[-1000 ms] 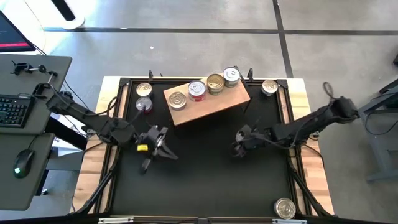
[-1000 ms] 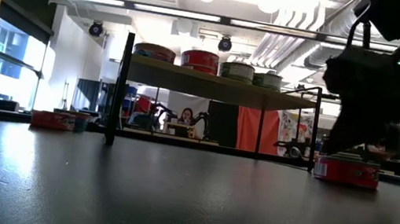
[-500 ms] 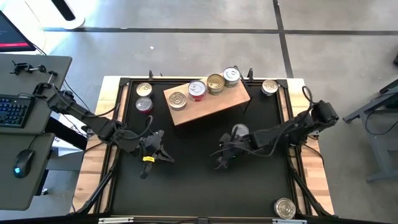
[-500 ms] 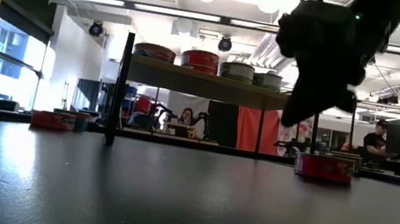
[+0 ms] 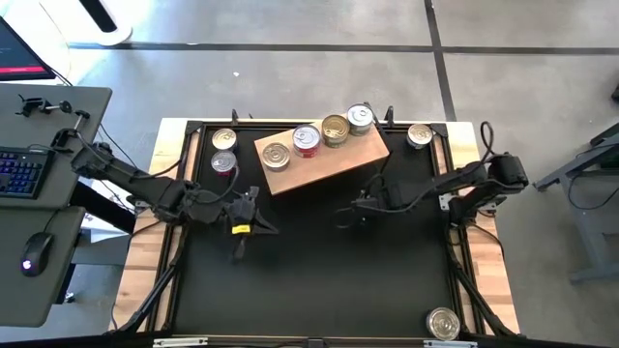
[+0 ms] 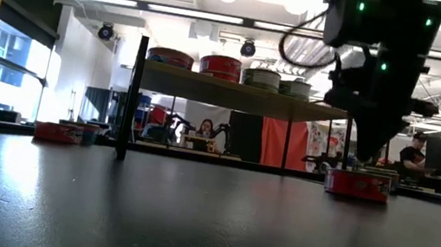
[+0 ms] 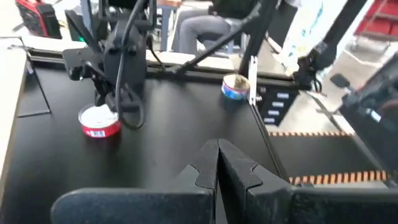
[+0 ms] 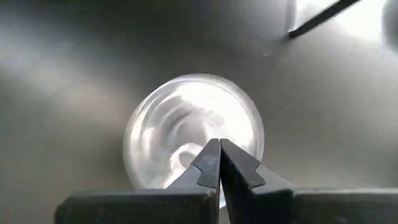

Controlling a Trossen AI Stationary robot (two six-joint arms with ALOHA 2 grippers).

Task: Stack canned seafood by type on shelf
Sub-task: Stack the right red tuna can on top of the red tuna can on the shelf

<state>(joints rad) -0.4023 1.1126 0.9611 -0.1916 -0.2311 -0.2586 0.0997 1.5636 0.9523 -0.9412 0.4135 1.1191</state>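
Observation:
The shelf (image 5: 334, 162), a light-brown board on thin legs (image 6: 234, 93), stands at the far middle with several canned seafood tins in a row on top (image 5: 307, 140). A red-sided tin with a silver lid (image 6: 358, 184) (image 8: 193, 134) stands upright on the black table in front of the shelf's right end. My right gripper (image 5: 360, 209) (image 8: 219, 144) is shut and points steeply down right over its lid. My left gripper (image 5: 242, 228) (image 7: 217, 155) hovers shut at the table's left middle, holding nothing. My right gripper's shut fingertips (image 8: 211, 152) stand over the near part of the tin's lid (image 8: 186, 124), coming from above. Whether they touch the lid, I cannot tell. The tin rests flat on the table.
Two tins (image 5: 223, 140) (image 5: 223, 162) stand at the far left beside the shelf, one (image 5: 419, 134) at the far right corner, one (image 5: 443, 323) at the near right corner. The black table's middle and near part lie bare. A desk with keyboard (image 5: 19, 172) stands left.
My right gripper swung away from the red-sided tin toward the table's near left, then came back over it and tipped steeply downward, staying shut. The tin slid a little toward the table's left. My left gripper has rolled a little in place.

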